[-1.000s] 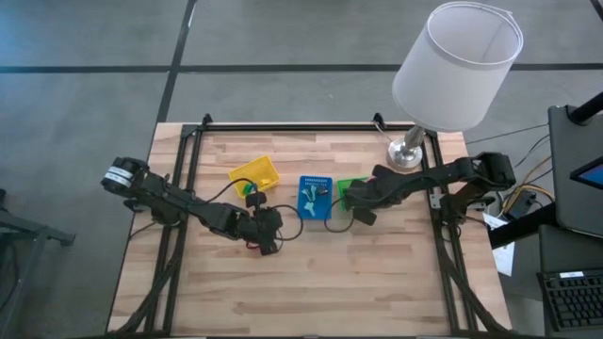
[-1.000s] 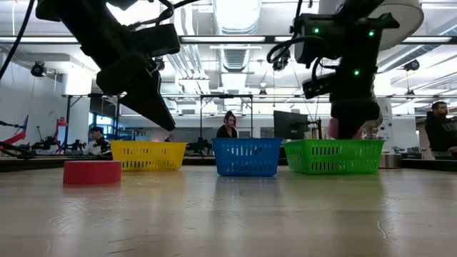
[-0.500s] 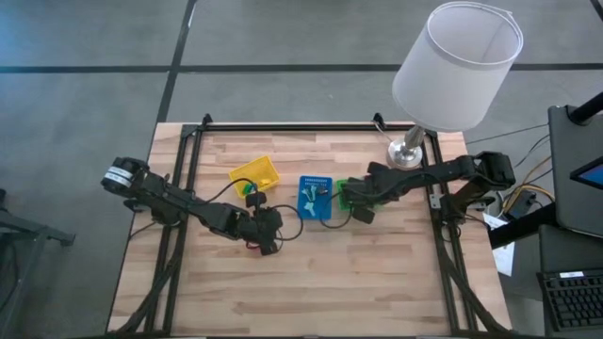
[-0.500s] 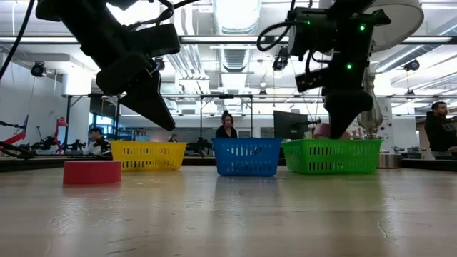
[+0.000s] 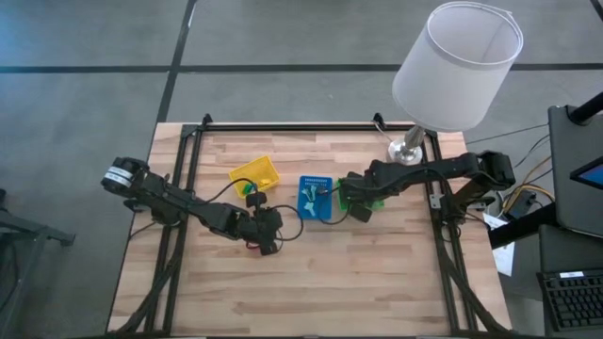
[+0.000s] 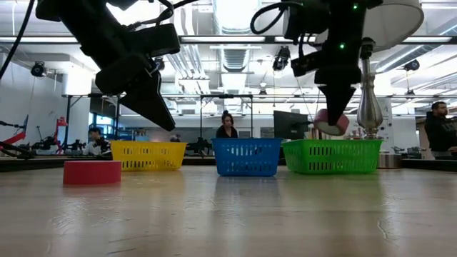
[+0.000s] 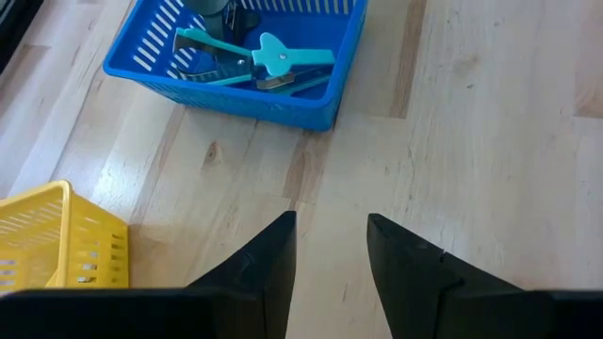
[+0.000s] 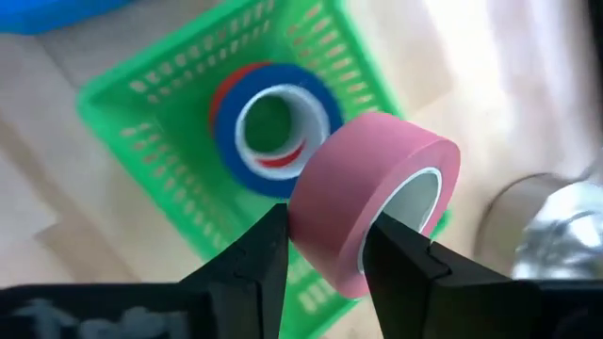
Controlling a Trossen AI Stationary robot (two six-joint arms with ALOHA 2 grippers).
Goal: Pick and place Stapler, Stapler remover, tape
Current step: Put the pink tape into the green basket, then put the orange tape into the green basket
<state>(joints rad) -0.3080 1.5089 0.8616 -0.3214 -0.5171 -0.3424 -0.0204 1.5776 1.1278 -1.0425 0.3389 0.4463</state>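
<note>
My right gripper (image 5: 356, 203) is shut on a pink tape roll (image 8: 375, 193) and holds it just above the green basket (image 6: 333, 156), as the low view (image 6: 332, 123) shows. A blue tape roll (image 8: 273, 127) lies on a red one inside that basket (image 8: 141, 104). Another red tape roll (image 6: 91, 172) lies flat on the table. My left gripper (image 5: 268, 232) is open and empty above bare wood, near the blue basket (image 7: 320, 99), which holds teal staple removers (image 7: 254, 61). My right gripper holds the pink roll by its ring wall (image 8: 325, 235). One finger is on the outer pink band and the other is at the pale inside of the ring (image 8: 410, 202). The fingers point down from above. The roll hangs tilted, clear of the basket.
A yellow basket (image 5: 254, 174) stands left of the blue basket (image 5: 316, 198). A lamp with a white shade (image 5: 457, 66) and metal base (image 5: 407, 155) stands at the far right corner, close behind the right arm. Wood in front of the baskets is bare except for a red tape roll.
My right gripper has lifted the pink roll a little, over the green basket. The roll stays in the hold and now shows above the basket's rim.
</note>
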